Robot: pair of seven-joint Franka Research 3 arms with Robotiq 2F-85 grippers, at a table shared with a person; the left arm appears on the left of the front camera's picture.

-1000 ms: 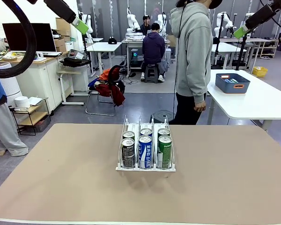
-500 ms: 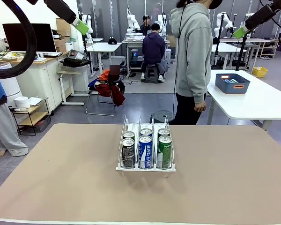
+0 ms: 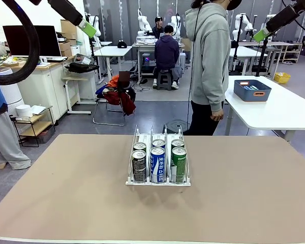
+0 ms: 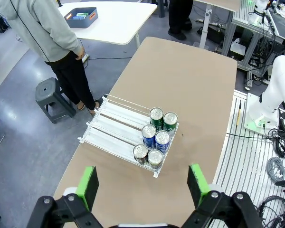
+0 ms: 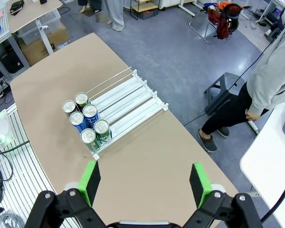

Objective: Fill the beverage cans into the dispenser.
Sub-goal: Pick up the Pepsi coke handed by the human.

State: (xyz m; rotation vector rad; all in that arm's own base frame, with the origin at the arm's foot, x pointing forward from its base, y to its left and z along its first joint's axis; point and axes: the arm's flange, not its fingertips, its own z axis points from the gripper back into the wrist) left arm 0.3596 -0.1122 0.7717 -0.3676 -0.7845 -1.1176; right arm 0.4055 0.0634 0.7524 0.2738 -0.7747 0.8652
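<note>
Front: dispenser (image 3: 158, 157) sits mid-table (image 3: 66, 203), six cans (image 3: 157, 164) upright in it, two per lane. Black lane on picture left, blue in the middle, green on the right, all packed against the front lip. Left gripper (image 3: 86, 28) and right gripper (image 3: 262, 34) are both high up, well apart from the rack, one green pad of each in frame. Person (image 3: 211, 56) in a grey hoodie stands at the far side.

Left wrist: left gripper jaws fully spread, nothing between them. Dispenser falls in the gap between the two fingers, well beyond the tips. Cans are bunched at the rack end closer to the jaws, green pair farthest from the tips, black pair closest. The rest of each lane behind them is bare. Person and a blue bin (image 4: 80, 14) are far past the left finger.

Right wrist: right gripper jaws also wide open, gripping nothing. Dispenser is well beyond the tips, and the can cluster lines up roughly ahead of the left finger. Person is out past the right finger.
</note>
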